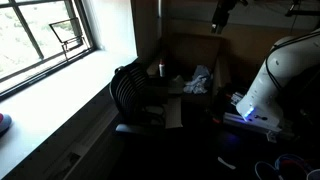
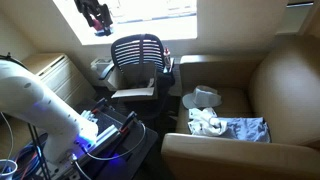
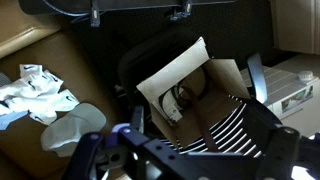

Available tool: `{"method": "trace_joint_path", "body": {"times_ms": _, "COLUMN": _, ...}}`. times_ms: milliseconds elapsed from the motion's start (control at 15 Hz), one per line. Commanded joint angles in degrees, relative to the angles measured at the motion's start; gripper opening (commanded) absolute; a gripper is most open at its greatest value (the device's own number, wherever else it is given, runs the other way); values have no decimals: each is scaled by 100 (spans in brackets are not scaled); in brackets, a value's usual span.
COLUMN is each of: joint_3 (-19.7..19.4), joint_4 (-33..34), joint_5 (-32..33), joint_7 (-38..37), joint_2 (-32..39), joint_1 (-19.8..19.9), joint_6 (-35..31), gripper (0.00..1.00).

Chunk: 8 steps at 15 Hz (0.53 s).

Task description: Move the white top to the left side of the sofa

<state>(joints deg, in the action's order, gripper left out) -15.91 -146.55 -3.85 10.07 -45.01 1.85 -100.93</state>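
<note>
The white top lies crumpled on the seat of the tan sofa, beside a blue cloth. It shows at the left edge of the wrist view and as a pale heap in an exterior view. My gripper hangs high in front of the window, well away from the sofa and above the office chair. It also shows at the top of an exterior view. In the wrist view its fingers are apart with nothing between them.
A black mesh office chair stands between the window and the sofa, with a cardboard box on its seat. A pale rounded object sits on the sofa behind the top. The robot's white arm and base fill the near side, with cables on the black table.
</note>
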Motion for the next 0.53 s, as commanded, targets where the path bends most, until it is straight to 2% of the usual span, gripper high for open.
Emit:
{"method": "trace_joint_path", "body": {"times_ms": 0, "joint_3": 126, "joint_4": 13, "joint_5": -94, "joint_7": 98, "joint_2": 38, "joint_1": 165, "joint_6": 19, "gripper": 100}}
{"method": "trace_joint_path", "body": {"times_ms": 133, "joint_3": 126, "joint_4": 13, "joint_5": -94, "joint_7": 97, "joint_2": 38, "joint_1": 165, "joint_6": 19, "gripper": 100}}
{"method": "trace_joint_path", "body": {"times_ms": 267, "joint_3": 380, "joint_4": -494, "joint_5": 175, "joint_7": -659, "joint_2": -403, "joint_1": 654, "joint_6": -84, "gripper": 100}}
{"method": "trace_joint_path", "body": {"times_ms": 333, "joint_3": 279, "joint_4": -956, "joint_5": 289, "joint_7": -732, "joint_2": -422, "joint_1": 837, "joint_6": -313, "gripper": 100}}
{"method": "trace_joint_path", "body": {"times_ms": 467, "joint_3": 254, "joint_4": -1361, "joint_5": 290, "joint_7": -1094, "joint_2": -279, "joint_1": 1064, "joint_6": -488, "gripper": 100}}
